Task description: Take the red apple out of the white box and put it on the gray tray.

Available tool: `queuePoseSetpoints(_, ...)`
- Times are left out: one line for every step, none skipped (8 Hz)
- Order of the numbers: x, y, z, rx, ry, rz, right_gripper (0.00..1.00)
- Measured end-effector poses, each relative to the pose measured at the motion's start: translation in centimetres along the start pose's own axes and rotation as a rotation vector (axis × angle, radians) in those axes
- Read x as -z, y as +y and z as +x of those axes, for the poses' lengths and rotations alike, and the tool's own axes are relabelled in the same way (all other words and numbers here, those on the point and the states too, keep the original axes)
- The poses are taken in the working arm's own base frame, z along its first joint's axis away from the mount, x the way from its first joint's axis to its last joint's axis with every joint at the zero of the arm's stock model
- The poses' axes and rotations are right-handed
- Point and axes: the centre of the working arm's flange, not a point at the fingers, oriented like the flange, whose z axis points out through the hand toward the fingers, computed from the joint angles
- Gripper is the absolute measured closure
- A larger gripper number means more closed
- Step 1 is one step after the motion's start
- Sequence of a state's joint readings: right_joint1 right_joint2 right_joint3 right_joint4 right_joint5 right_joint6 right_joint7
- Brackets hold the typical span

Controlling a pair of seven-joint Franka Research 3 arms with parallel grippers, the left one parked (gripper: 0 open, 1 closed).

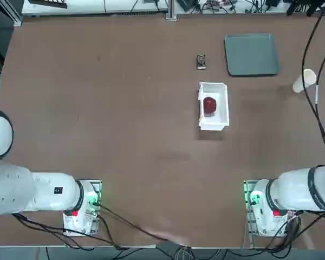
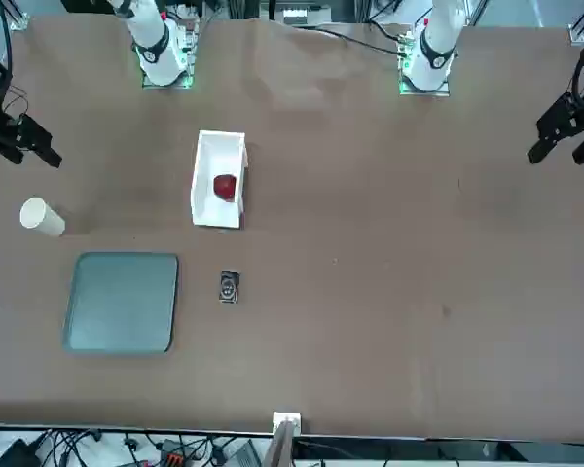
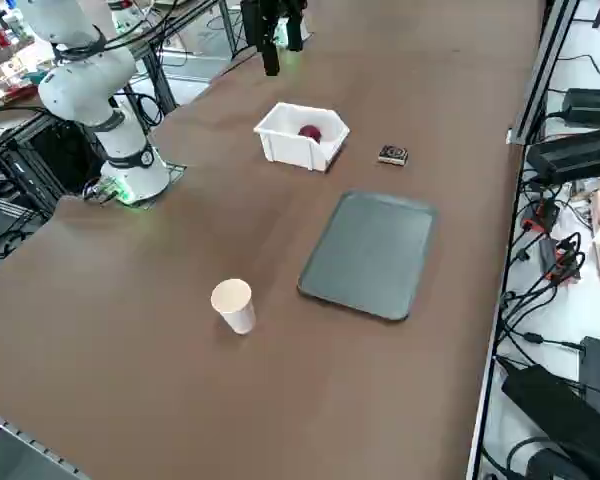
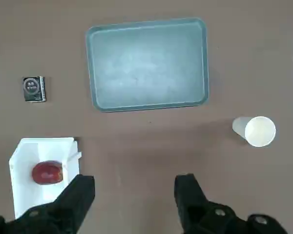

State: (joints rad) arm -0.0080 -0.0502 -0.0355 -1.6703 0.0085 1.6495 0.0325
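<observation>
From left to right across the tabletop, one small dark box (image 1: pixel 201 62) lies toward the far side, beyond the short far end of a single white box (image 1: pixel 221 122). The open-topped white container holds one red apple (image 1: pixel 209 105), resting on its floor, a little left of the middle. The fruit is roundish; the views disagree on its longer axis, and which way its stem end points cannot be told. The container's own long axis runs from the arms' side toward the far side.

Farther to the right and beyond the container, apart from it, one gray tray (image 1: pixel 252 54) lies flat, its long axis running left to right. One white paper cup (image 1: pixel 305 80) stands upright, mouth up, right of the tray and nearer the arms than it, also apart.

At the right, the right gripper (image 4: pixel 136 179) hangs above the table, its fingers (image 4: pixel 83 192) spread wide with a broad gap between them and gripping nothing. In the wrist view, one finger overlaps a corner of the white container, but the apple shows clear of both fingers, inside the container's thin walls. The count: one apple, one container, one tray, one cup, one small box.
</observation>
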Motion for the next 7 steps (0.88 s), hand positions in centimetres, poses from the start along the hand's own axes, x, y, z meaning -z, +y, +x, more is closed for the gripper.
queuePoseSetpoints(0.02, -0.01, 0.00, 0.000, 0.000, 0.000, 0.00)
queuePoseSetpoints(0.08, -0.05, -0.01, 0.001, 0.000, 0.000, 0.00)
queuePoseSetpoints(0.09, -0.06, -0.01, 0.001, 0.000, 0.000, 0.00)
queuePoseSetpoints(0.09, -0.07, -0.01, -0.001, 0.000, 0.000, 0.00)
queuePoseSetpoints(0.08, -0.08, -0.03, -0.003, -0.001, 0.000, 0.00)
queuePoseSetpoints(0.00, -0.09, -0.16, -0.021, -0.013, 0.000, 0.00)
queuePoseSetpoints(-0.11, -0.19, -0.36, -0.075, -0.030, 0.000, 0.00)
